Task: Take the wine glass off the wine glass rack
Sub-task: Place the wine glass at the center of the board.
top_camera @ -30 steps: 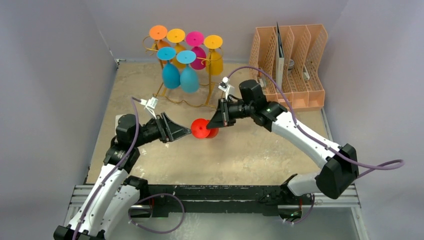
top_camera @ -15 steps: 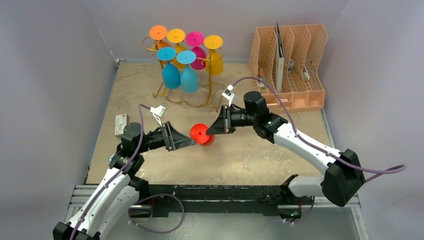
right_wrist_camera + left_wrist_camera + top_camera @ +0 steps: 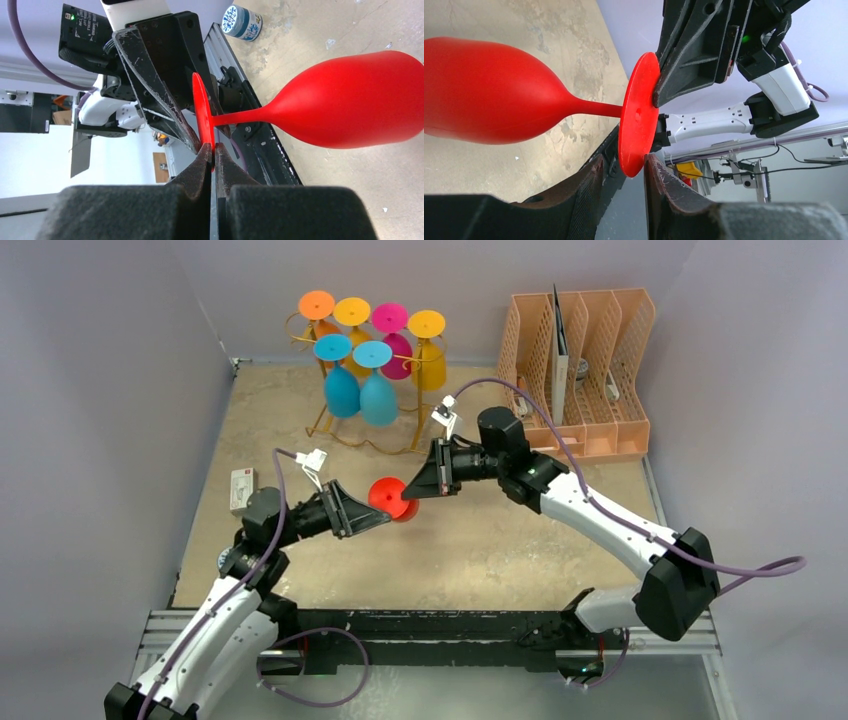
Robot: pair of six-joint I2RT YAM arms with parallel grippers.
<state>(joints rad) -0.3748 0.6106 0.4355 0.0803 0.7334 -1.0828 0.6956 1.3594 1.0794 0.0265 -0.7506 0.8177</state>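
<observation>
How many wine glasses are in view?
7. Six hang on the rack: orange, amber, magenta, yellow behind; left blue, right blue in front. The red one is off it, in the right gripper. More could hide behind.

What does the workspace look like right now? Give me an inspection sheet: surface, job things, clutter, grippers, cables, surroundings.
Surface: tan table, mottled and scuffed.
Job's things: red glass off the rack, turned upside down between the grippers; six glasses hang upside down on the rack.
Clutter: peach organiser at the far right; white box at the left edge; small tin near the left arm.
Grippers: right gripper shut on the red glass's foot; left gripper open, fingers either side of the foot's rim.
Cables: purple cables, one per arm, no snag seen.
Surroundings: grey walls on three sides.
</observation>
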